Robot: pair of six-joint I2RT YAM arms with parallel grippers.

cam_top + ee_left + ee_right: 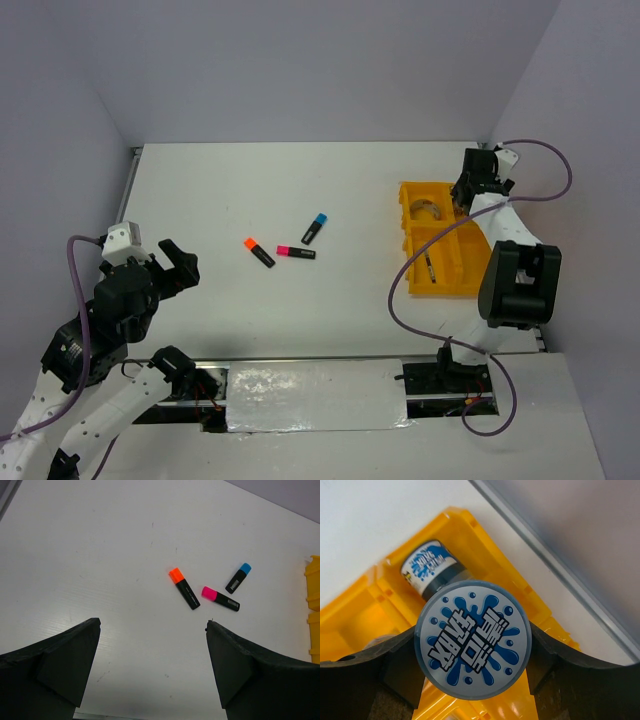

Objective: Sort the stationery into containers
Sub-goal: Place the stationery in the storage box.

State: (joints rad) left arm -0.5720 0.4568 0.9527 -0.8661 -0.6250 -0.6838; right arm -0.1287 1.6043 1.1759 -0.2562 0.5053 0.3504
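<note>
White table (300, 190), grey walls (300, 70): right gripper (472, 667) clamped on a tub of cleaning gel over the tray (360, 615), second tub (431, 569) lying below and beyond; best lowered beside that one before letting go; left gripper (152, 650) gapes empty.

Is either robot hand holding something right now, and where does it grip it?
The right hand grips a blue-and-white tub of cleaning gel by its round sides, above the yellow tray. The left hand is open and holds nothing.

Blue-splattered tub of cleaning gel, yellow tray (350, 620)
</note>
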